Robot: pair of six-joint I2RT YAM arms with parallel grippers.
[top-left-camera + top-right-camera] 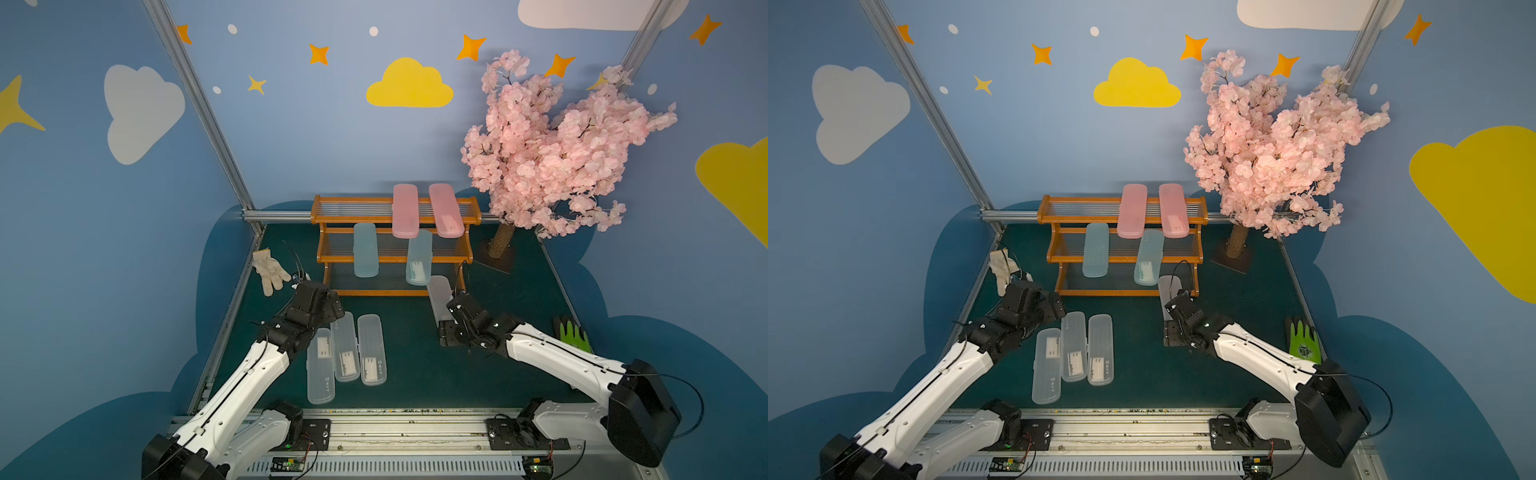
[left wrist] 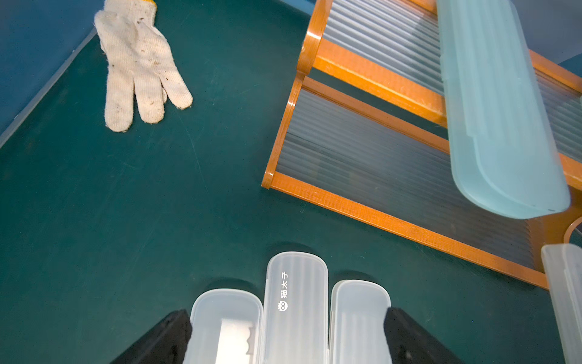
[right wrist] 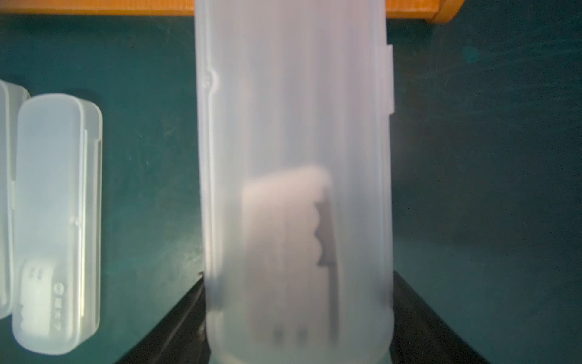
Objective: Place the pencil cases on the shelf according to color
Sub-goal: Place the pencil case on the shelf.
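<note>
The shelf (image 1: 374, 293) stands at the back of the green table. Two pink pencil cases (image 1: 405, 210) (image 1: 446, 210) lie on its top tier, and two pale blue ones (image 1: 365, 249) (image 1: 419, 257) on the middle tier. Three clear cases (image 1: 320, 365) (image 1: 345, 347) (image 1: 371, 349) lie side by side on the table. My left gripper (image 1: 332, 309) (image 2: 289, 337) hovers open over their far ends. My right gripper (image 1: 444, 328) (image 3: 296, 331) is shut on the near end of a fourth clear case (image 1: 439, 293) (image 3: 293, 126). Its far end reaches the right end of the shelf's lowest front bar (image 3: 94, 6).
A white glove (image 1: 270, 270) (image 2: 138, 63) lies left of the shelf by the wall. A green glove (image 1: 575, 334) lies at the right edge. A pink blossom tree (image 1: 552, 153) stands on a base (image 1: 496, 253) right of the shelf.
</note>
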